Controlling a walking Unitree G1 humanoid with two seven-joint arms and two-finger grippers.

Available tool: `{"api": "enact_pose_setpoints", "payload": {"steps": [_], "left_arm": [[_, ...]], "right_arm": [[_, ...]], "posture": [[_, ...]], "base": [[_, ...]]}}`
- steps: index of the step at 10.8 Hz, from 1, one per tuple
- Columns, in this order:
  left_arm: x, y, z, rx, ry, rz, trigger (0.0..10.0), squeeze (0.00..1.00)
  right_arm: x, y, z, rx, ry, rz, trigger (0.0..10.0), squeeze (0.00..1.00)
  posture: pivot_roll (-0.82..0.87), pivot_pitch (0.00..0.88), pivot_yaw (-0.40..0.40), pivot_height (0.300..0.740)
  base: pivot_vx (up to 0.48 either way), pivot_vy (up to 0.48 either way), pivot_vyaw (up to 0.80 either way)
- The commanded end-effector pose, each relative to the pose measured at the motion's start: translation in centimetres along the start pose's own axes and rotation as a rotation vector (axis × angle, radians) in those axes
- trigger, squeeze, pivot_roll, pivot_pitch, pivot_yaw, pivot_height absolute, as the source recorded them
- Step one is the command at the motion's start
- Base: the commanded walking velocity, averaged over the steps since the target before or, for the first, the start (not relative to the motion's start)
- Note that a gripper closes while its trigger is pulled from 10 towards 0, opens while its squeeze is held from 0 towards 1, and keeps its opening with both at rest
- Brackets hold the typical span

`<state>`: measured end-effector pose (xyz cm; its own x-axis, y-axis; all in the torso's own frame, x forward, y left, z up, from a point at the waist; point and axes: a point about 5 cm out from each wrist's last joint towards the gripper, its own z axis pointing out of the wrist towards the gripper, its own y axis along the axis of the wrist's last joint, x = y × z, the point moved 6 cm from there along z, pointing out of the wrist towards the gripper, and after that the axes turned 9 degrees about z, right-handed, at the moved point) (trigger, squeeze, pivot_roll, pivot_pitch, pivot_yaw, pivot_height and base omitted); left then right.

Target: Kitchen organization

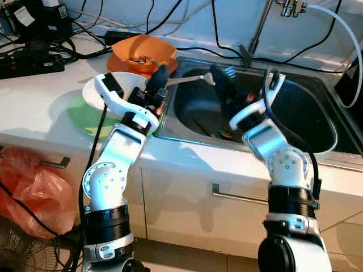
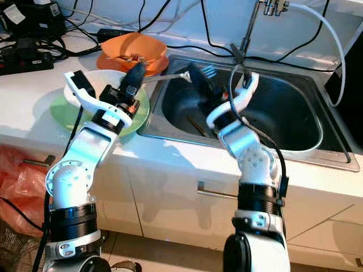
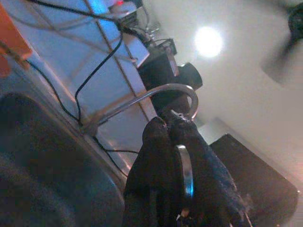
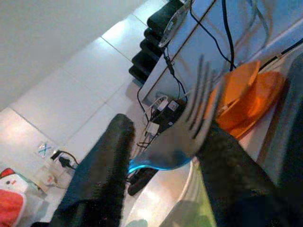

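Both arms are up over the sink (image 1: 317, 148). Left gripper (image 1: 157, 79) is clamped on a fork's handle (image 1: 193, 79) at the sink's left rim, near the orange bowl (image 1: 143, 51). Right gripper (image 1: 222, 84) is open around the fork's head above the basin, tines up.

Red bag (image 1: 25, 190): cut off by the picture's left edge. Sink (image 1: 300, 122): right end cut off, floor partly hidden behind right pincer (image 1: 222, 85). Contents of orange bowl (image 1: 142, 51): too small to tell.
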<state>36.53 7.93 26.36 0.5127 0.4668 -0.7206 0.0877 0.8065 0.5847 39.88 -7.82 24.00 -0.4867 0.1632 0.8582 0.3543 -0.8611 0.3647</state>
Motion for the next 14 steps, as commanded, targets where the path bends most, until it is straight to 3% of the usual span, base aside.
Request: {"api": "enact_pose_setpoints", "payload": {"steps": [1, 6, 14], "left_arm": [[-1.5, -1.3, 0.4, 0.032, -0.052, -0.041, 0.0, 0.00], [-1.6, -2.0, 0.3, 0.077, -0.067, -0.070, 0.0, 0.00], [-0.7, -1.5, 0.5, 0.047, -0.036, -0.045, 0.0, 0.00]], "right_arm": [[0.9, 0.5, 0.6, -0.009, 0.033, -0.010, 0.0, 0.00], [0.9, 1.9, 1.4, -0.062, 0.037, -0.020, 0.0, 0.00], [1.3, 2.7, 2.0, -0.100, 0.049, -0.020, 0.0, 0.00]], "posture": [[0.12, 0.038, -0.050, 0.740], [0.12, 0.040, -0.053, 0.740], [0.12, 0.011, -0.067, 0.740]], "base": [[0.000, 0.000, 0.00], [0.000, 0.000, 0.00], [0.000, 0.000, 0.00]]}}
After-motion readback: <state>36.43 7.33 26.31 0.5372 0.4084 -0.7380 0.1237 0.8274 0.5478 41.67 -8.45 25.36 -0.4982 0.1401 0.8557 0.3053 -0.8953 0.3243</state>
